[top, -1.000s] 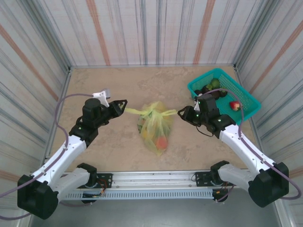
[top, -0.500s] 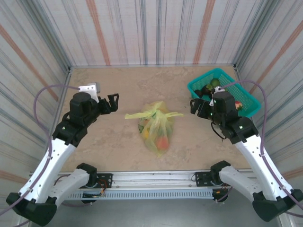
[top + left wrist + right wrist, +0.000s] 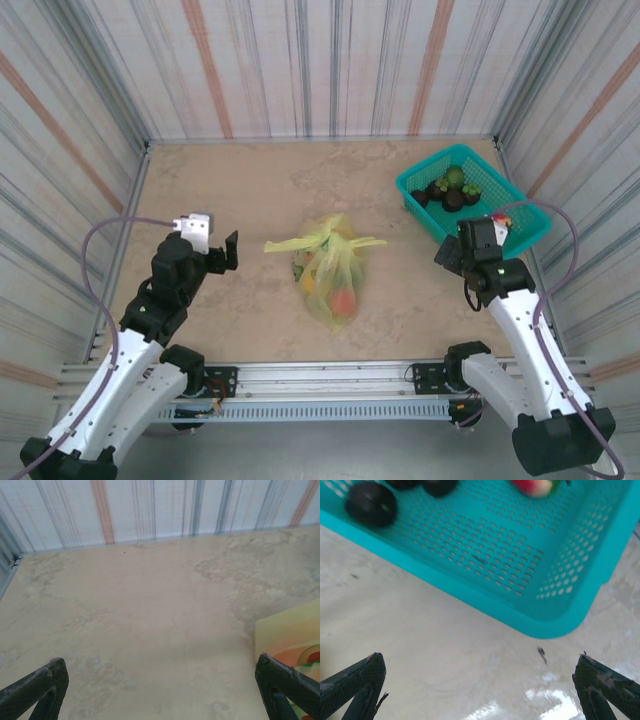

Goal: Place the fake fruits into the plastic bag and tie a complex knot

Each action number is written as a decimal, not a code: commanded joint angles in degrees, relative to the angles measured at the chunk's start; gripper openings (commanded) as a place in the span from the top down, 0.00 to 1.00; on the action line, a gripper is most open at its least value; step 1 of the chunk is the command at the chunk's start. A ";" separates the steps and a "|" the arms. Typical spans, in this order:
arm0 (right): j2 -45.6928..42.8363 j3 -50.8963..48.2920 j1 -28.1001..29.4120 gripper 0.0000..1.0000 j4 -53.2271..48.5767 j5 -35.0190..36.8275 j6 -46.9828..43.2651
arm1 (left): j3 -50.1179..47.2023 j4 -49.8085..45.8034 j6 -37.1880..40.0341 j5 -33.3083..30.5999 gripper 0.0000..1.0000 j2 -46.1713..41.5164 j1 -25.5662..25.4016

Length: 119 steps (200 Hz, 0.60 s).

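Left hand (image 3: 159,662), right hand (image 3: 479,657): open, seemingly empty

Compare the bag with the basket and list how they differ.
The bag is soft, crinkled and translucent yellow-green; the basket is rigid, teal and perforated. The bag is tied shut by a knot; the basket is open on top. The bag lies in the middle of the table; the basket sits by its far right corner. Both hold fruits.

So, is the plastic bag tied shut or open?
Tied shut: the plastic bag has its handles bunched in a knot, ends sticking sideways.
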 commanded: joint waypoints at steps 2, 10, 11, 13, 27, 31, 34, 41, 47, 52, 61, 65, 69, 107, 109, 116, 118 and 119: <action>-0.66 -2.29 -1.08 0.01 -4.02 -0.06 -0.26 | -1.57 -0.35 3.93 -1.55 0.01 -2.77 2.24; -1.20 -3.32 -2.48 0.00 -2.31 -2.23 -2.01 | -1.90 -1.57 4.35 -0.10 0.01 -3.12 3.23; -1.26 -3.42 -2.69 0.01 -2.01 -2.67 -2.19 | -1.93 -1.66 4.31 0.02 0.01 -3.12 3.36; -1.48 -3.67 -3.13 0.01 -1.32 -3.44 -2.75 | -1.93 -2.00 4.29 0.28 0.01 -3.12 3.51; -1.36 -5.26 -5.19 0.03 2.63 -9.61 -6.22 | -1.80 -3.86 3.33 1.13 0.01 -2.01 4.65; -0.47 -5.15 -5.36 0.03 2.84 -9.86 -6.46 | -1.64 -4.25 3.23 1.30 0.01 -1.57 4.77; 0.47 -4.96 -5.48 0.03 2.69 -9.55 -6.32 | -1.55 -4.50 3.12 1.24 0.01 -1.17 4.81; 3.19 -4.54 -5.92 0.02 2.07 -8.84 -5.58 | -1.31 -4.66 2.67 1.11 0.01 -0.26 5.02; 5.44 -4.33 -6.78 0.00 1.78 -9.55 -5.33 | -1.24 -4.58 2.36 1.10 0.02 0.60 5.23; 7.25 -4.40 -7.58 0.01 1.88 -10.37 -5.45 | -1.07 -4.50 2.23 1.36 0.01 1.32 5.36; 10.29 -4.28 -8.99 0.01 3.00 -10.88 -5.95 | -1.09 -3.96 1.87 1.76 0.01 2.64 5.57; 10.88 -4.19 -9.29 0.01 3.43 -10.87 -6.39 | -1.27 -3.63 1.85 1.97 0.01 3.26 5.67; 11.40 -4.21 -9.64 0.01 4.54 -10.50 -7.21 | -1.38 -3.26 1.82 2.18 0.01 3.86 5.72; 17.98 -5.94 -12.66 0.01 21.79 -10.61 -17.33 | -4.59 3.64 0.54 3.55 0.01 9.27 8.08; 18.61 -6.12 -12.70 0.01 22.85 -10.72 -18.27 | -4.91 4.45 0.47 3.80 0.01 9.47 8.30; 21.05 -6.22 -12.99 0.01 26.80 -11.03 -20.54 | -5.89 6.97 0.49 5.16 0.01 10.66 9.16; 21.88 -6.28 -13.07 0.01 27.99 -11.31 -21.18 | -6.11 7.50 0.50 5.68 0.01 10.98 9.47; 22.28 -6.27 -13.17 0.01 28.57 -11.48 -21.40 | -6.19 7.92 0.50 5.94 0.01 11.22 9.68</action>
